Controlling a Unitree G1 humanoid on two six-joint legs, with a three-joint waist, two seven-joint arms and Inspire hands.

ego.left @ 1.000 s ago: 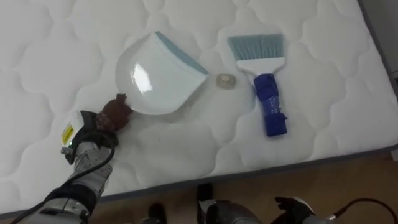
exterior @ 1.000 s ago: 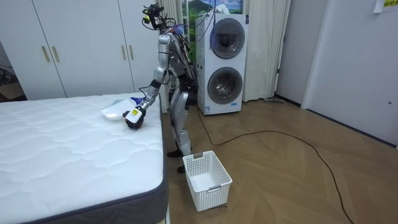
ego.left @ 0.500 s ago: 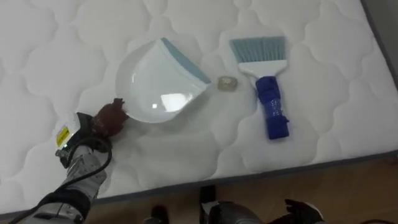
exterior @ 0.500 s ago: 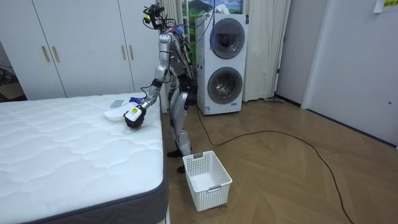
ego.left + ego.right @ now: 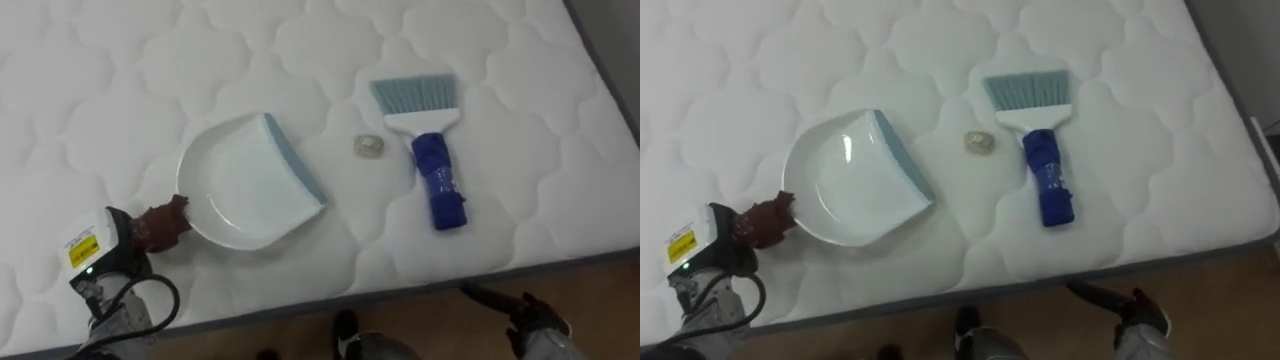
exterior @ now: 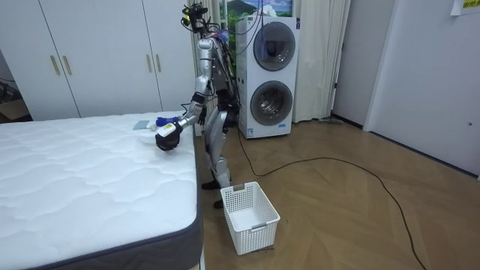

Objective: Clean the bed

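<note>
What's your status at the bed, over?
Left hand shut on dustpan handle. Right hand low, off the mattress. Brush and small scrap beside dustpan, untouched. Nothing blocking.

No legible text or numbers

The handle of the white round plastic dustpan (image 5: 245, 195) is hidden inside the grasp of the left hand (image 5: 160, 225). The small pale lump (image 5: 369, 147) just beside it is too small to identify. The right hand (image 5: 535, 318) is blurred, its arm cut by the lower edge.
</note>
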